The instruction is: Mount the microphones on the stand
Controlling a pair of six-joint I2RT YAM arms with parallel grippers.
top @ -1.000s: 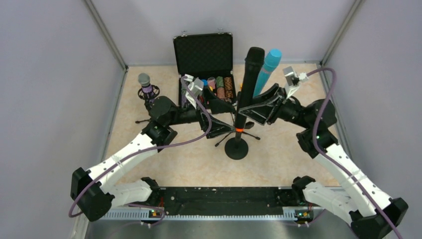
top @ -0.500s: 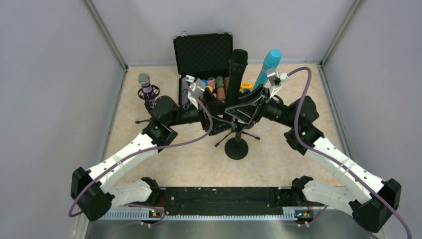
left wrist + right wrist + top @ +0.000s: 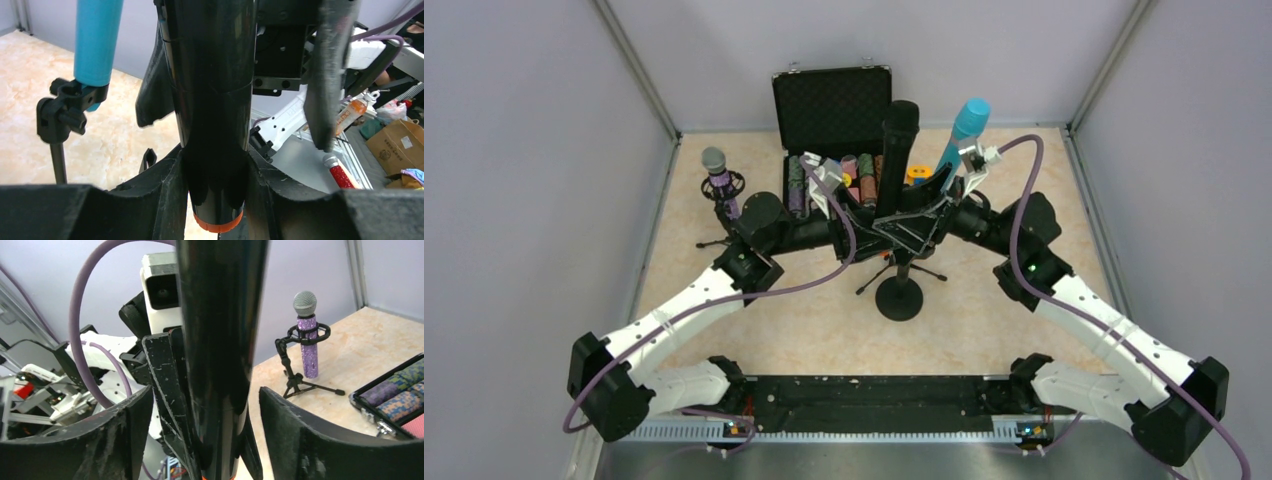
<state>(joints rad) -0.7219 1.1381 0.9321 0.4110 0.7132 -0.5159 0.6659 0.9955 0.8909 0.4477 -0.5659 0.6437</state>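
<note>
- The left gripper [image 3: 215, 165] is clamped on the black microphone [image 3: 212, 100]. Its two dark fingers press flush against the barrel from either side, low on the body and just above the orange end [image 3: 218, 226].
- This low grip holds the microphone upright, head up and orange end down. That appears to be so the tail can be lowered into a holder on the stand.
- The right gripper [image 3: 205, 395] stands wide around the same barrel. A gap shows on each side, so it is not holding the microphone and seems to serve as a guide or to be ready for a regrip.
- From above, the round-base stand [image 3: 899, 298] sits directly below both grippers, under the held microphone. Whether the orange end has reached a holder cannot be told, as the arms hide the joint.
- The black microphone is a glossy, smooth, thick cylinder with a faint seam around the body and a black head. The sleek surface looks likely to slip if the grip loosens.
- The cyan microphone [image 3: 965, 128] is already seated in a black clip, just beyond the right gripper and tilted.
- The purple microphone [image 3: 308, 347], glittery with a grey mesh head, stands in a ring clip on a small tripod [image 3: 300, 382], well apart from the left gripper on its outer side.
</note>
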